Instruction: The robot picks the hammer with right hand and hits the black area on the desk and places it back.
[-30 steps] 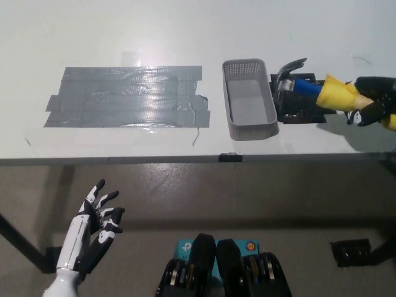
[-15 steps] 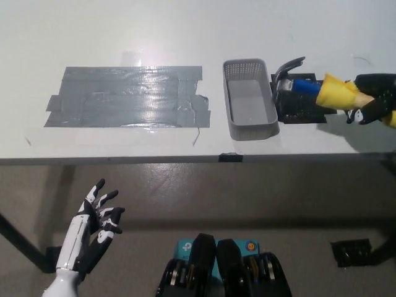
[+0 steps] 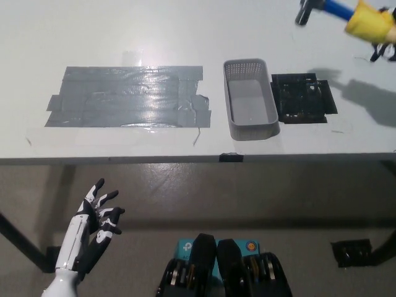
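Note:
The hammer (image 3: 346,12), with a dark head, blue neck and yellow grip, is lifted high at the picture's top right, well above the table. My black right hand (image 3: 385,44) is shut on its yellow grip at the right edge, mostly cut off. The black area (image 3: 302,99) lies bare on the white desk (image 3: 185,25), right of the basket, with the hammer's shadow just to its right. My white left hand (image 3: 99,219) rests open below the desk's front edge at the lower left.
A grey mesh basket (image 3: 249,99) stands between the black area and a wide patch of grey tape (image 3: 127,96) on the desk's left half. The desk's front edge (image 3: 185,159) runs across the middle of the picture.
The right hand has raised the hammer from the black area up and away toward the top right. The black area now shows whole. The left hand has not moved.

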`<action>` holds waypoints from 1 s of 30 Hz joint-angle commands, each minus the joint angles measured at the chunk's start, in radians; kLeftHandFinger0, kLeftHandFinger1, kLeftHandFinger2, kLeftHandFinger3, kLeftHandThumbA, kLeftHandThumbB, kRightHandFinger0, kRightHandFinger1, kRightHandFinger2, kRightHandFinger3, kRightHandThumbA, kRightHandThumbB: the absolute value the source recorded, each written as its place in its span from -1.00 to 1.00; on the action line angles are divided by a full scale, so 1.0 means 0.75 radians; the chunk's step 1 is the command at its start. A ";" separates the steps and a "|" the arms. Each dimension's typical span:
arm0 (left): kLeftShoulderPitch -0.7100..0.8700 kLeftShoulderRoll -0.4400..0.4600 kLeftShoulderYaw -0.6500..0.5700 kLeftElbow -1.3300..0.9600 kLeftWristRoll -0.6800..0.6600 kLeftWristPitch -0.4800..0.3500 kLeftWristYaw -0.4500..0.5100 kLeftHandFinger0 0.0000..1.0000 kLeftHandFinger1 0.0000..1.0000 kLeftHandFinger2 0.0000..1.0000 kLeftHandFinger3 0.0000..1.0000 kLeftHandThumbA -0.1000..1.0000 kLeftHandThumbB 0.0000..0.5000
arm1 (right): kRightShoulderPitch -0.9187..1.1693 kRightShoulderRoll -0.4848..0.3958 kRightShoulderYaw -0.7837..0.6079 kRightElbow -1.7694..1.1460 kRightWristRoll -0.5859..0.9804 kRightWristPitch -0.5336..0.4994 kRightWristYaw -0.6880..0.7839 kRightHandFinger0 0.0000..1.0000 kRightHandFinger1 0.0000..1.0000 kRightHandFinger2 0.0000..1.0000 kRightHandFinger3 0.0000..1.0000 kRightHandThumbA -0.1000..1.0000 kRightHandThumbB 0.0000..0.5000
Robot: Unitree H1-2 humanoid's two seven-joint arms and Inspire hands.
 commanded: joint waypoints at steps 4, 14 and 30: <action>0.005 0.022 0.004 -0.048 0.013 -0.048 0.000 -0.14 0.33 0.69 1.00 0.59 -1.00 | -0.151 -0.064 -0.066 -0.044 0.060 0.052 -0.031 -0.76 0.22 0.94 1.00 -1.00 -0.40; 0.022 0.025 0.006 -0.057 0.017 -0.070 0.003 -0.13 0.34 0.71 1.00 0.63 -1.00 | 0.022 0.024 0.218 0.130 -0.161 -0.174 -0.154 -0.71 0.34 0.99 0.94 -1.00 -0.53; 0.020 0.026 0.007 -0.068 0.066 -0.083 0.016 -0.17 0.27 0.62 1.00 0.62 -1.00 | 0.025 0.119 0.745 0.421 -0.652 -0.257 -0.636 0.14 0.43 0.61 0.83 -1.00 -0.23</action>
